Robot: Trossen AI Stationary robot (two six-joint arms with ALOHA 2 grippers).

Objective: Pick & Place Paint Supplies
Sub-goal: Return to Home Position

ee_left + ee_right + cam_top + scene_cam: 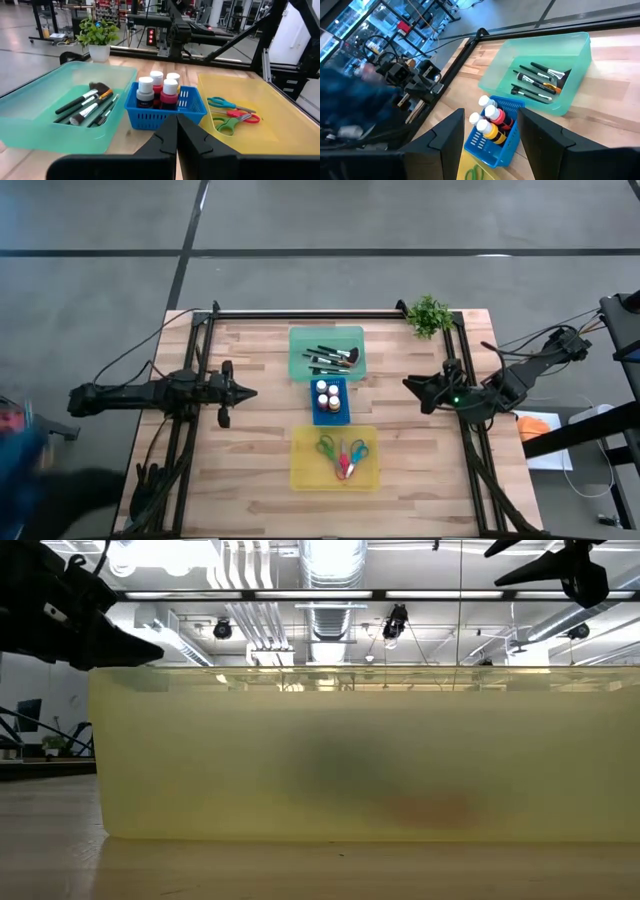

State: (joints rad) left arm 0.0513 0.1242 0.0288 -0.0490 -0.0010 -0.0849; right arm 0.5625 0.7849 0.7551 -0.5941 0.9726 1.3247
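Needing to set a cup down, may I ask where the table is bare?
The table is bare either side of the middle, out to the left gripper and right gripper. The middle is crowded: green tray, blue basket, yellow tray.

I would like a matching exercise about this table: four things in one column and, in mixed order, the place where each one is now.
Things:
1. brushes
2. paint bottles
3. scissors
4. plant

Places:
A. in the blue basket
B. at a corner of the table, on the robot's right
C. in the green tray
D. in the yellow tray

Pairs: 1-C, 2-A, 3-D, 4-B.
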